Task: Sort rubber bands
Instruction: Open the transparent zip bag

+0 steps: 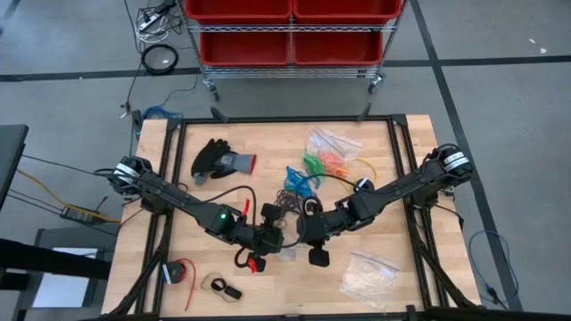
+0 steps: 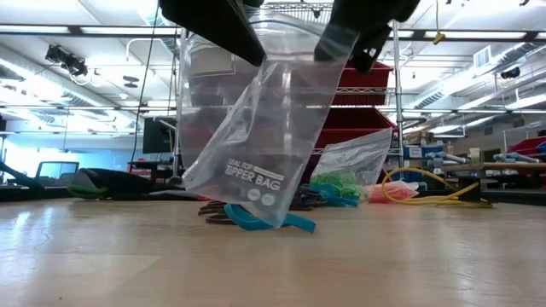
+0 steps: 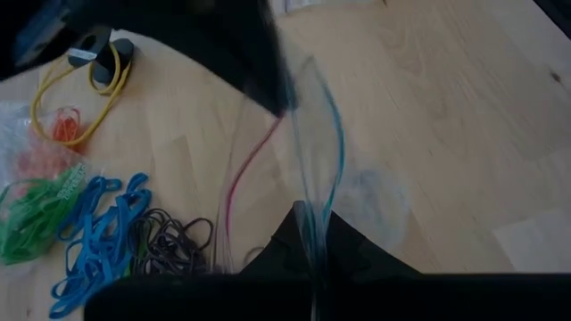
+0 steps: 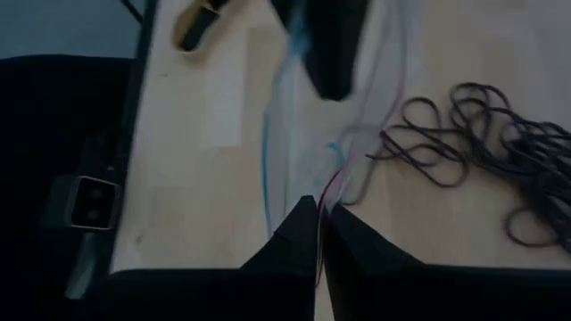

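Note:
A clear zipper bag [image 2: 256, 128] hangs between my two grippers above the table's middle, its mouth up. Its lower corner [image 2: 256, 220] reaches down to a blue band on the wood. My left gripper [image 1: 272, 239] and my right gripper [image 1: 308, 230] face each other, each shut on the bag's top. The rubber bands lie loose on the table just beyond: black [image 1: 285, 201], blue [image 1: 299, 178], green [image 1: 314, 163] and orange [image 1: 335, 160]. The left wrist view shows the green [image 3: 27, 214], blue [image 3: 94, 232] and black [image 3: 174, 245] heaps. My left gripper pinches the blue-lined lip of the bag's mouth [image 3: 317, 209] between its two fingers, slanting down from the table's left. The bag hangs below, with the mouth pulled apart. My right gripper pinches the opposite, pink-lined lip [image 4: 328, 192] between its two fingers, slanting down from the table's right. The bag hangs slack below it.
A black glove [image 1: 219, 160] lies far left and a yellow cable [image 1: 357, 169] far right. One clear bag [image 1: 335, 141] lies at the back, and a bag of whitish pieces [image 1: 370, 272] near right. A red tool [image 1: 178, 272] lies near left. A cart of red bins [image 1: 290, 31] stands beyond the table.

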You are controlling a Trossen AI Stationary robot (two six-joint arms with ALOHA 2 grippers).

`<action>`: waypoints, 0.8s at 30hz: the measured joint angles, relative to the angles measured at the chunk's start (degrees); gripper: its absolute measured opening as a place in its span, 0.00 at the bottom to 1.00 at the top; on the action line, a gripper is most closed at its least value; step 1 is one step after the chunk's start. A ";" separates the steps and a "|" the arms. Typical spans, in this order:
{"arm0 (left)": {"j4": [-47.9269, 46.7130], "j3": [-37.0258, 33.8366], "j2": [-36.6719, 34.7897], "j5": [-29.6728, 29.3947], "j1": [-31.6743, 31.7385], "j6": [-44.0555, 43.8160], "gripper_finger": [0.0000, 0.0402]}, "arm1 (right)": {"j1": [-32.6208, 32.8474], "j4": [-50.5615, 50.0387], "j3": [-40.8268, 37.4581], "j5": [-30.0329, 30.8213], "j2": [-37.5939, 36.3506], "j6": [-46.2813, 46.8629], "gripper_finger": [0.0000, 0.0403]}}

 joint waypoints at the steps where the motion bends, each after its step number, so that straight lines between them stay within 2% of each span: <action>1: -0.10 0.00 0.00 0.00 0.00 -0.45 0.00 | 0.11 -0.44 0.00 0.55 0.00 -0.02 0.01; 7: -0.37 -0.04 0.00 0.00 0.00 -1.57 0.05 | 0.19 -1.21 0.00 2.71 -0.12 -0.16 0.00; 18: -0.54 -0.03 0.00 -0.93 0.00 -2.50 0.08 | -1.03 -5.22 0.00 11.65 -2.62 -1.27 0.00; 24: -2.25 -0.04 0.00 -2.71 0.00 -4.45 0.14 | -1.19 -6.38 0.00 12.24 -3.62 -0.77 0.00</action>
